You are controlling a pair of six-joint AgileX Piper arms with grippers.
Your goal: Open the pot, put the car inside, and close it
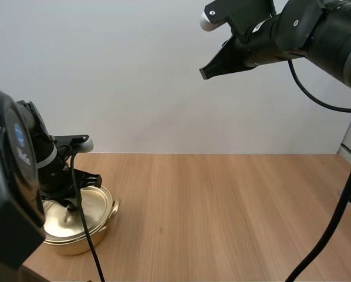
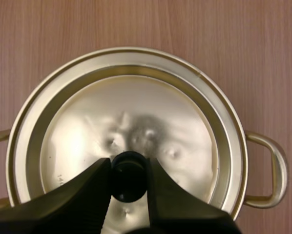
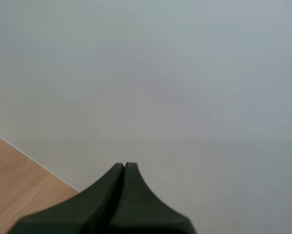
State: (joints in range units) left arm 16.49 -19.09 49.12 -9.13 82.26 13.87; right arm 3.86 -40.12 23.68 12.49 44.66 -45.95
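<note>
A golden pot (image 1: 76, 238) stands near the table's front left corner with its lid (image 1: 93, 205) on. In the left wrist view the shiny lid (image 2: 136, 107) sits inside the pot's rim (image 2: 224, 112). My left gripper (image 2: 128, 163) reaches down over the lid, and its two black fingers pinch the lid's black knob (image 2: 128, 178) from both sides. In the high view the left gripper (image 1: 70, 207) hangs right above the pot. My right gripper (image 1: 203, 73) is held high in the air over the table's far side, its fingers shut together as one wedge (image 3: 124, 165) with nothing in them.
The pot's side handle (image 2: 273, 170) sticks out over the bare wooden table (image 1: 222, 211). A pale wall rises behind the table's far edge.
</note>
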